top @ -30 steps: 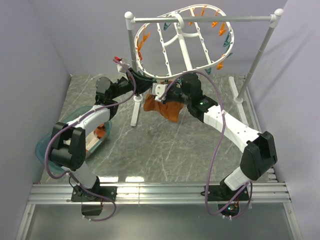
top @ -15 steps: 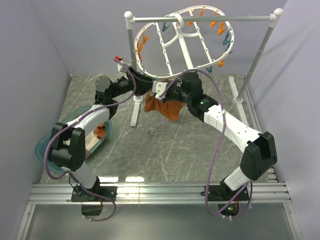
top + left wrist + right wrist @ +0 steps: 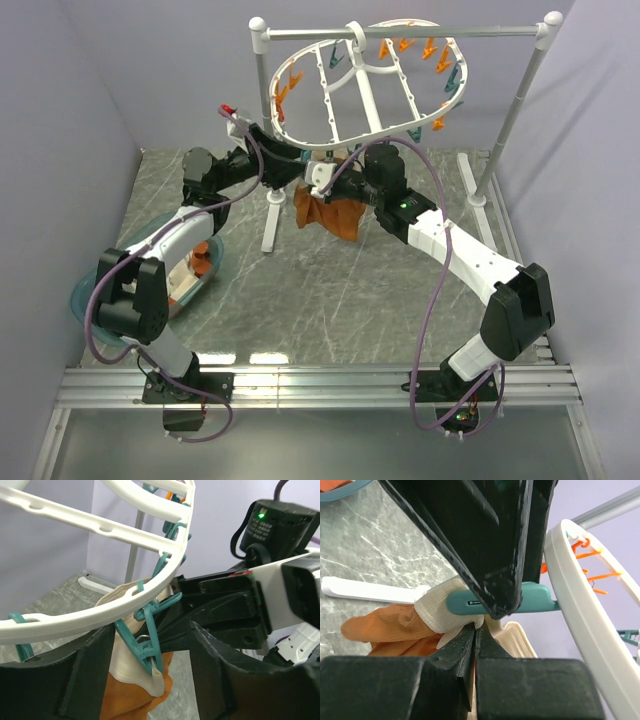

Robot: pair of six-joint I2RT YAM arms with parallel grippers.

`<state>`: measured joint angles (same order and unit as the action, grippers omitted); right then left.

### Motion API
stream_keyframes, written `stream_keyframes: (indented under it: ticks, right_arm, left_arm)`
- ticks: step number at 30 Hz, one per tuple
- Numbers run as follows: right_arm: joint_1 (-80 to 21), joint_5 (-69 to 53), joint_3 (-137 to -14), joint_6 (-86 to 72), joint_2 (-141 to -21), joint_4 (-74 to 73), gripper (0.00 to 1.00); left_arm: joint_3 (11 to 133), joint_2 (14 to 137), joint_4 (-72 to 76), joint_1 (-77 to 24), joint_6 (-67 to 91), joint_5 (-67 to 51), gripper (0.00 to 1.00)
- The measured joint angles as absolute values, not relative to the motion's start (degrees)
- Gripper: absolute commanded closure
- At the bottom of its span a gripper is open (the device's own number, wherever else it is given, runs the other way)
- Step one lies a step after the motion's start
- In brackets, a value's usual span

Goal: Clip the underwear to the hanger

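The grey marbled table (image 3: 330,300) is carrying the white pole stand (image 3: 515,110). The hanger (image 3: 368,100) is hanging from the stand's top bar. Its near rim is covering the spot where both arms meet, so the top view is hiding most of the fingers. The stand's left upright is running down just beside the left arm's forearm. At the table's left edge a teal tub (image 3: 90,295) is holding white-and-orange garments, well apart from the work.

The underwear (image 3: 335,215) is dangling below the hanger's near rim, clear of the table. A teal clothespin (image 3: 145,640) on that rim is biting its cream waistband. The right gripper (image 3: 475,645) is pinching the same waistband just beside the pin, with its fingers pressed together on the fabric. The left gripper (image 3: 150,647) is standing with its fingers parted on either side of the clothespin, and a gap is showing on each side.

A second ago the left fingers were standing much closer together, and they have been spreading since. The hanger has been swinging up from a steeper tilt to a flatter one. The left arm has been drawing slightly back to the left. The right grip is unchanged.
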<state>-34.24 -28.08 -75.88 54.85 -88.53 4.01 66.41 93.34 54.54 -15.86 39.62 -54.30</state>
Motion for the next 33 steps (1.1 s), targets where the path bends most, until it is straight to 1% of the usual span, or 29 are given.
stream_keyframes:
  ticks: [1, 2, 4, 6, 7, 10, 14, 15, 16, 17, 18, 20, 21, 23, 26, 27, 30, 31, 33]
  right_arm:
    - [-34.24, -28.05, -75.88, 54.85, -88.53, 4.21, 1.0]
    - [-34.24, -28.01, -75.9, 54.83, -88.53, 4.38, 1.0]
    - [-34.24, -27.88, -76.07, 54.83, -88.53, 4.64, 1.0]
    - [-34.24, -27.86, -76.25, 54.81, -88.53, 4.82, 1.0]
    - [-34.24, -27.86, -76.29, 54.83, -88.53, 4.89, 1.0]
    - [-34.24, -27.86, -76.36, 54.87, -88.53, 4.86, 1.0]
    - [-34.24, -27.83, -76.34, 55.27, -88.49, 4.56, 0.92]
    - [-34.24, -27.77, -76.27, 55.48, -88.36, 4.51, 0.88]
    - [-34.24, -27.68, -76.05, 55.79, -88.09, 4.51, 0.81]
    - [-34.24, -27.66, -75.55, 56.01, -87.64, 4.56, 0.77]
    - [-34.26, -27.66, -75.0, 56.45, -87.13, 4.38, 0.69]
    - [-34.33, -27.55, -73.63, 57.45, -85.91, 4.25, 0.65]
    - [-34.39, -27.42, -72.82, 57.98, -85.21, 4.19, 0.6]
    - [-34.63, -27.14, -71.29, 58.81, -84.03, 3.88, 0.56]
    - [-35.29, -26.44, -69.01, 59.68, -82.08, 2.9, 0.43]
    - [-35.51, -26.17, -68.2, 59.94, -81.17, 2.5, 0.33]
    - [-36.32, -25.15, -65.95, 60.05, -78.06, 1.23, 0.15]
    - [-36.67, -24.75, -65.34, 59.96, -76.95, 0.82, 0.13]
    - [-37.5, -23.79, -64.03, 59.44, -74.08, 0.08, 0.11]
  left_arm:
    - [66.41, 93.03, 54.52, -15.79, 39.88, -54.33, 0.28]
    - [66.39, 92.58, 54.5, -15.68, 40.1, -54.35, 0.18]
    - [66.3, 91.53, 54.04, -15.49, 40.53, -54.65, 0.14]
    - [65.87, 90.04, 52.8, -15.27, 40.47, -54.7, 0.13]
    - [65.56, 89.25, 51.92, -15.14, 40.14, -54.7, 0.01]
    - [63.4, 85.43, 48.66, -14.7, 38.17, -54.54, 0.01]
    - [60.12, 78.72, 41.67, -14.44, 33.36, -54.0, 0.01]
    - [59.51, 77.23, 39.7, -14.44, 32.1, -53.78, 0.01]
    - [58.81, 75.61, 37.67, -14.41, 30.85, -53.54, 0.01]
    - [58.04, 74.06, 36.01, -14.41, 29.8, -53.28, 0.01]
    - [57.21, 72.58, 34.24, -14.41, 28.8, -52.9, 0.01]
    - [55.64, 69.89, 30.68, -14.41, 26.92, -52.25, 0.01]
    - [54.81, 68.64, 28.62, -14.41, 26.06, -51.7, 0.01]
    - [53.63, 66.85, 24.71, -14.37, 24.97, -50.59, 0.01]
    - [52.47, 64.88, 19.0, -14.02, 23.99, -48.69, 0.01]
    - [52.27, 64.34, 17.12, -13.89, 23.55, -47.83, 0.01]
    - [52.31, 62.65, 11.05, -13.43, 22.57, -44.45, 0.01]
    - [52.58, 62.15, 8.47, -13.28, 21.96, -43.18, 0.01]
    - [54.57, 62.13, 2.57, -13.08, 21.41, -40.75, 0.01]
